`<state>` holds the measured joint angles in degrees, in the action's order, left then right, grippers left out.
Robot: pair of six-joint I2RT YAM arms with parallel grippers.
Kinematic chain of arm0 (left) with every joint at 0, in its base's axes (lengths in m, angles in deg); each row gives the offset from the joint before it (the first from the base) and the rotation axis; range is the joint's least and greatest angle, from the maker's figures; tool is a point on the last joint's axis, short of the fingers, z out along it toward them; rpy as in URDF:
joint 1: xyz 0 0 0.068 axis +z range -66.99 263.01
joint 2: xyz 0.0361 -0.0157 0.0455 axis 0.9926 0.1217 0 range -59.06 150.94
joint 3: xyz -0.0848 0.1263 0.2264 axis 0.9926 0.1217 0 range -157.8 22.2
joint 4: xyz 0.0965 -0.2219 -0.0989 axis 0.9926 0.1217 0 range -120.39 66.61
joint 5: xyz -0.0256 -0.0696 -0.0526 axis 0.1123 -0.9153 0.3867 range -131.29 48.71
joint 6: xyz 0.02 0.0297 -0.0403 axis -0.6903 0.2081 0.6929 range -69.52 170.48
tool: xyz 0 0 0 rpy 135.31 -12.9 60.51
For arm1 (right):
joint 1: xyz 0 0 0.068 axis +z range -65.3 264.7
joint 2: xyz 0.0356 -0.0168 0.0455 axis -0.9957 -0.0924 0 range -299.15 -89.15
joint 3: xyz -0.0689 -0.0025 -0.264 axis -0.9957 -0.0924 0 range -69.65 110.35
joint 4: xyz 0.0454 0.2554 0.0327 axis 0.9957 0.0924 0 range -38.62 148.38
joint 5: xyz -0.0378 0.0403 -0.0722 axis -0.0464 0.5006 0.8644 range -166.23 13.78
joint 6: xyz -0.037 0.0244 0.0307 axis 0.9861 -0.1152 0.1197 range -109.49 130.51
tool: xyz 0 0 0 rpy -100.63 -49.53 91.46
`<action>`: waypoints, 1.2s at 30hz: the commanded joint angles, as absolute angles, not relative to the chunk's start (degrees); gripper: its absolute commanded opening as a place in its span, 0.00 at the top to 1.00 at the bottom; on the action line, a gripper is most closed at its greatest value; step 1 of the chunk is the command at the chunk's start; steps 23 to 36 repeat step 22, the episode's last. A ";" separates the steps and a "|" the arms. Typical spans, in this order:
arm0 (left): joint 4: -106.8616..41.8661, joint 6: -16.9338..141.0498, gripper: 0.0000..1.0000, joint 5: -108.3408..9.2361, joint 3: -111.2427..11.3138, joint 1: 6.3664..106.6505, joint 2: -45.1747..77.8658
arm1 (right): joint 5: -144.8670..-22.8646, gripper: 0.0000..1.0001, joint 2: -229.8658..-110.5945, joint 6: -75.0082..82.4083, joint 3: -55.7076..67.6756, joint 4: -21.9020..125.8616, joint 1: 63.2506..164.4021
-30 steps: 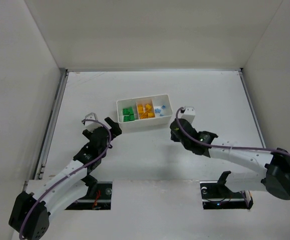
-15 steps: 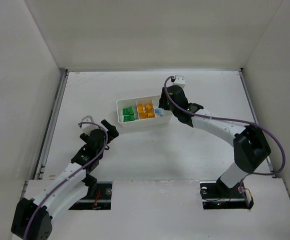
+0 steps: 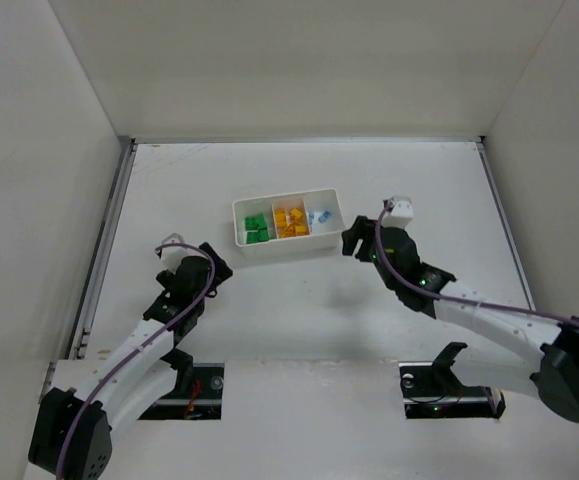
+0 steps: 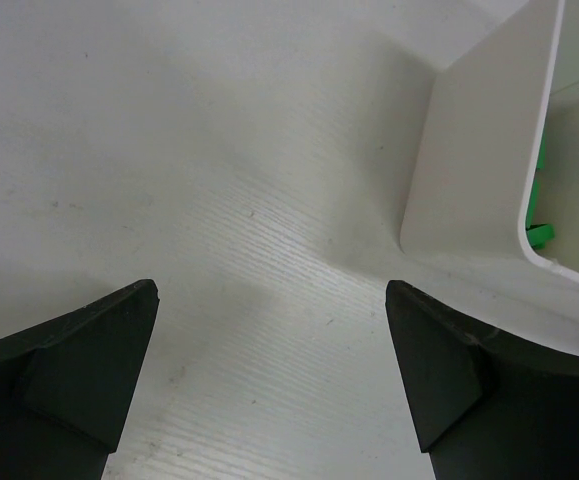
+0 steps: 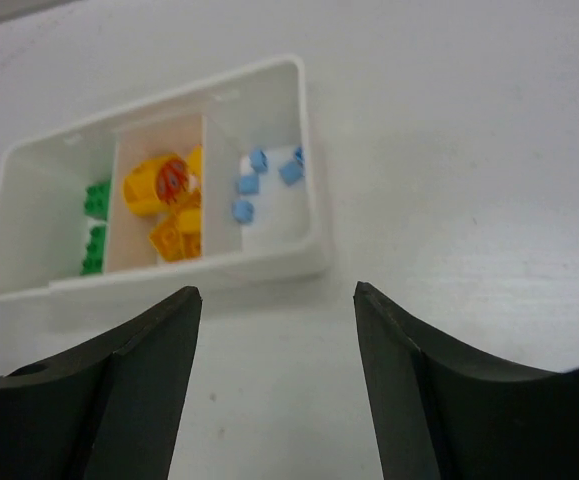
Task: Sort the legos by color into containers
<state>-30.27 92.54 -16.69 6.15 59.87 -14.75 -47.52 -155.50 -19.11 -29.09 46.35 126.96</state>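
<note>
The containers are one white three-compartment tray [image 3: 285,247] at the table's middle. Green legos [image 3: 257,228] lie in its left compartment, yellow-orange legos [image 3: 290,221] in the middle one and pale blue legos [image 3: 319,216] in the right one. My right gripper [image 3: 354,243] hangs open just right of the tray's front corner, holding nothing. In the right wrist view this gripper [image 5: 278,290] faces the tray [image 5: 219,268], where one yellow piece shows red [image 5: 172,180]. My left gripper [image 3: 212,264] stands open and empty to the tray's left front. In the left wrist view that gripper [image 4: 271,290] is over bare table beside the tray's corner [image 4: 469,170].
White walls enclose the table on three sides, with a metal rail [image 3: 109,230] along the left edge. Both arm bases sit at the near edge. I see no loose legos on the tabletop.
My right arm swung over the tray's right end, then drew back to the tray's right front with its jaws now apart. The left gripper slid back slightly toward its base.
</note>
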 commanded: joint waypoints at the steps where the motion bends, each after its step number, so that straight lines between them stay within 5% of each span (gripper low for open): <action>1: -26.27 95.30 0.00 -15.72 2.52 60.38 -14.50 | -41.26 0.25 -147.36 -22.18 -37.98 42.86 128.42; 2: -25.48 95.48 0.00 -15.63 2.17 60.46 -14.59 | -40.29 0.00 -144.72 -22.88 -40.45 43.21 128.42; 11: -23.28 96.09 0.00 -16.42 1.64 61.61 -16.34 | -35.89 0.00 -132.22 -29.82 -48.38 52.79 126.49; 36: -23.10 95.13 0.00 -17.21 1.29 61.09 -15.91 | -35.00 0.00 -132.74 -33.43 -51.28 54.28 125.52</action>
